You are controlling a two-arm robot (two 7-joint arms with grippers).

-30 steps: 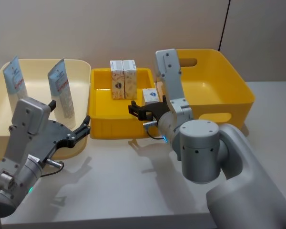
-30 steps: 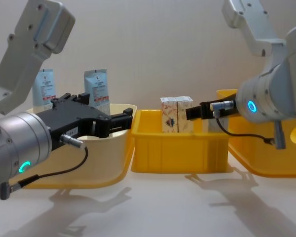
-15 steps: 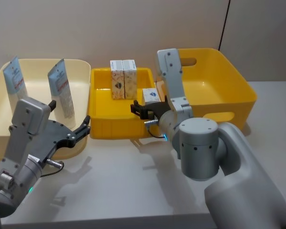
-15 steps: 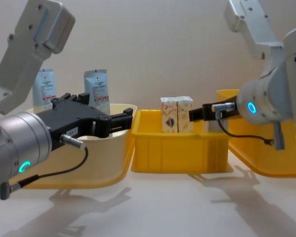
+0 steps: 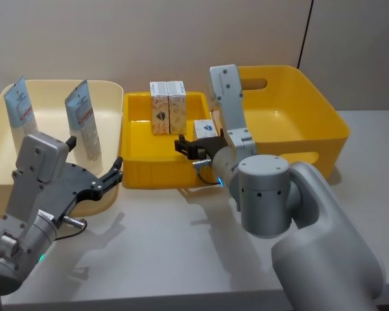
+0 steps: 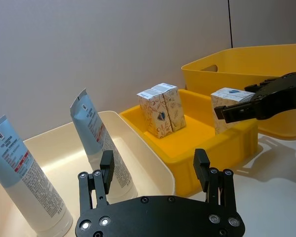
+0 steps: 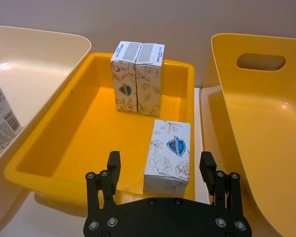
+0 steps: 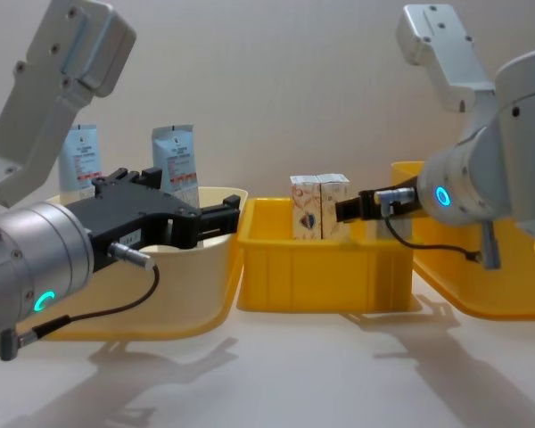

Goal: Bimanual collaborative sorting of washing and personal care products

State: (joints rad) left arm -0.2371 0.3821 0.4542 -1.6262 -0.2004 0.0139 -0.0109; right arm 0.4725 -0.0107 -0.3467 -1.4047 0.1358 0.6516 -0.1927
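1. Holds the left gripper (image 5: 96,157) low on the left side, aimed forward and a little inward.
2. Spreads its black fingers (image 6: 107,167) wide apart, parallel to each other.
3. Bends the left arm (image 8: 67,71) sharply, with the grey link rising above the round wrist housing (image 8: 31,263).
4. Reaches the right gripper (image 5: 189,148) forward and across toward the left, tilted well downward, though seen edge-on from the chest.
5. Parts those fingertips widely too.
6. Folds the right arm (image 8: 446,53) upright behind its wrist.
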